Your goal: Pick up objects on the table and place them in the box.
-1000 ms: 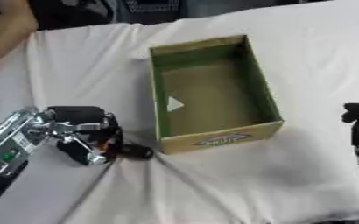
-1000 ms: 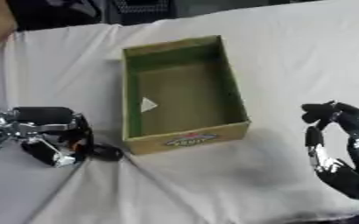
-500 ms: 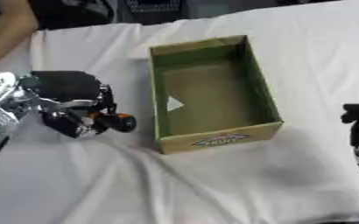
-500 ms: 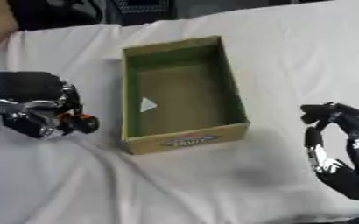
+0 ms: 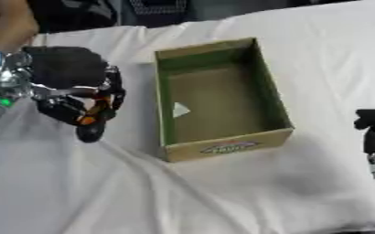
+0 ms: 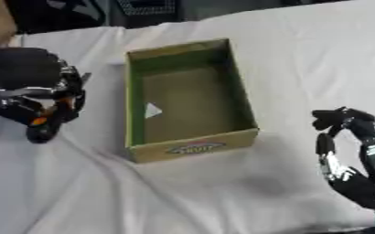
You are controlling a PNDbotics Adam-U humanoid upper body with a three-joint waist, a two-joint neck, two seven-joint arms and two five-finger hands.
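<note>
Left hand [image 6: 27, 87] curled round a dark, possibly orange-marked object [image 6: 45, 124], left of open box [image 6: 192, 147], right hand [image 6: 352, 151] idle at lower right

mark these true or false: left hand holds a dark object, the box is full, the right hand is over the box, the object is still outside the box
1. The left hand holds a dark object with orange on it. True.
2. The box is full. False: only a small white scrap shows inside.
3. The right hand is over the box. False: it sits near the right edge, clear of the box.
4. The object is outside the box. True: it is left of the box wall.
</note>
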